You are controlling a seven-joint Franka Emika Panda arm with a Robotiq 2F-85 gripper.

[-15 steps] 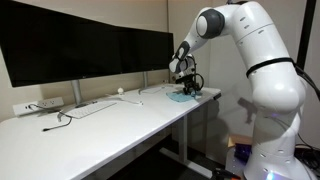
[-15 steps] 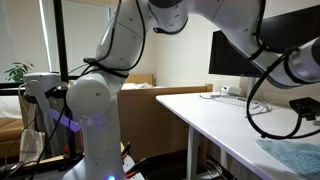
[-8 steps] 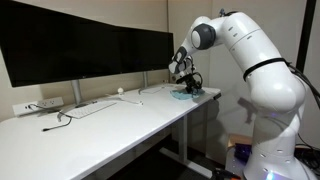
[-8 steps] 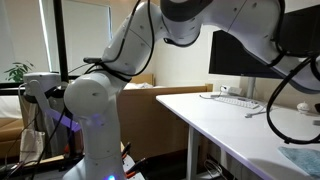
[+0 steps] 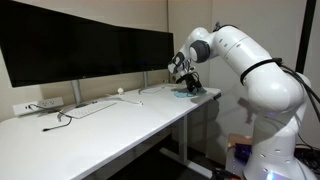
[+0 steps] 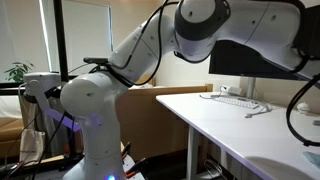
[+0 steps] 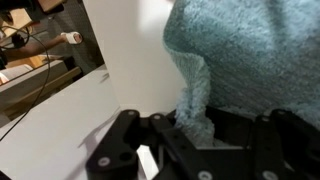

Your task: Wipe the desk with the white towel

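The towel (image 7: 250, 50) looks pale blue-green and lies on the white desk (image 5: 110, 120) at its far end, near the monitors. In the wrist view my gripper (image 7: 198, 125) is shut on a raised fold of the towel, with the rest spread flat beyond the fingers. In an exterior view the gripper (image 5: 186, 84) points down onto the towel (image 5: 184, 96). In an exterior view only a corner of the towel (image 6: 315, 157) shows at the frame's edge, and the gripper itself is out of frame.
Two black monitors (image 5: 85, 45) stand along the back of the desk. A power strip (image 5: 40, 104), cables (image 5: 62, 117) and a small white object (image 5: 121, 91) lie in front of them. The desk edge (image 7: 100, 60) runs close beside the towel.
The arm has stretched out lower over the desk. The towel has slid with the gripper, moving nearly out of one exterior view.
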